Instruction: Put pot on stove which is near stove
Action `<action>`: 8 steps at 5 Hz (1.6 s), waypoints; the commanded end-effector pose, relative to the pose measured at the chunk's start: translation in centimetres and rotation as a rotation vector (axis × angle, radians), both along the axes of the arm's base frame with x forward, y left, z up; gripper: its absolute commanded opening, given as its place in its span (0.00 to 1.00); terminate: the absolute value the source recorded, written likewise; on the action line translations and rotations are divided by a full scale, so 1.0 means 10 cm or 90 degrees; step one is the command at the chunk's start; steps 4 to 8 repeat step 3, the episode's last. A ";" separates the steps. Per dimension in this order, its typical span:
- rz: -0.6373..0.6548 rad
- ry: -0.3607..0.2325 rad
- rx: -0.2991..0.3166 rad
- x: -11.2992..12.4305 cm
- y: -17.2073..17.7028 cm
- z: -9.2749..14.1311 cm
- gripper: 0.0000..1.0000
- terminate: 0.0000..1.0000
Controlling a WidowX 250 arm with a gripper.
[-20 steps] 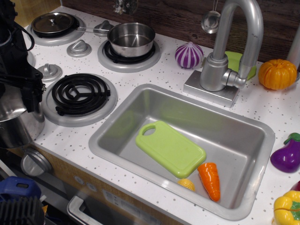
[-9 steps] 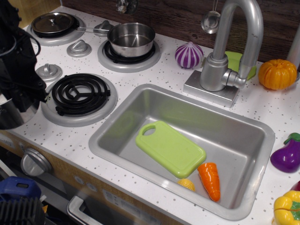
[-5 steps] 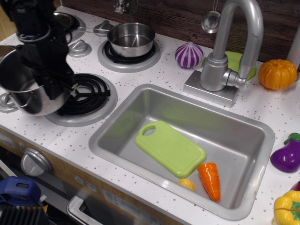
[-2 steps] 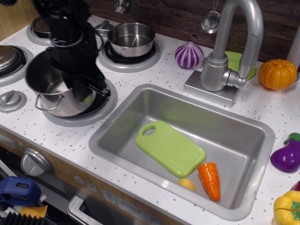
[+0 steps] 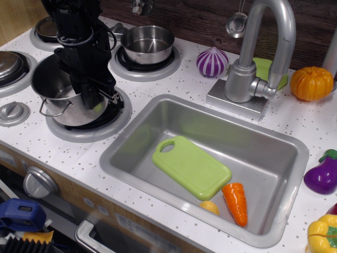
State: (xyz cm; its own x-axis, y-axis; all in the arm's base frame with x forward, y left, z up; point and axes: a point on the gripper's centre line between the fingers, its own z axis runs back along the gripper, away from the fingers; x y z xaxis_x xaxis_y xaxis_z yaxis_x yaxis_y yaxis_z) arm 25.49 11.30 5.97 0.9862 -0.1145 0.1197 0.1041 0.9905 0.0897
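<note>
The shiny steel pot (image 5: pixel 58 92) with a wire loop handle sits over the black spiral-coil stove (image 5: pixel 113 103) in its wide grey rim, at the front left of the counter. The pot covers most of the coil. My black gripper (image 5: pixel 90 97) comes down from above and is shut on the pot's right rim. Whether the pot's base rests on the coil or hangs just above it, I cannot tell.
A smaller long-handled saucepan (image 5: pixel 147 42) sits on the back burner. A sink (image 5: pixel 131 139) holds a green cutting board (image 5: pixel 191 166), a carrot (image 5: pixel 235 202) and a small yellow piece. Faucet (image 5: pixel 258 58), onion (image 5: pixel 212 61), pumpkin (image 5: pixel 311 83), eggplant (image 5: pixel 322 174) lie right. Knob (image 5: pixel 13 112) at left.
My gripper carried the pot from the front left counter edge up and rightward over the coil burner. In the last moment it shifted slightly and lowered onto the burner.
</note>
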 end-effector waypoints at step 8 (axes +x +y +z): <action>-0.039 -0.033 -0.009 0.20 0.10 0.02 0.00 1.00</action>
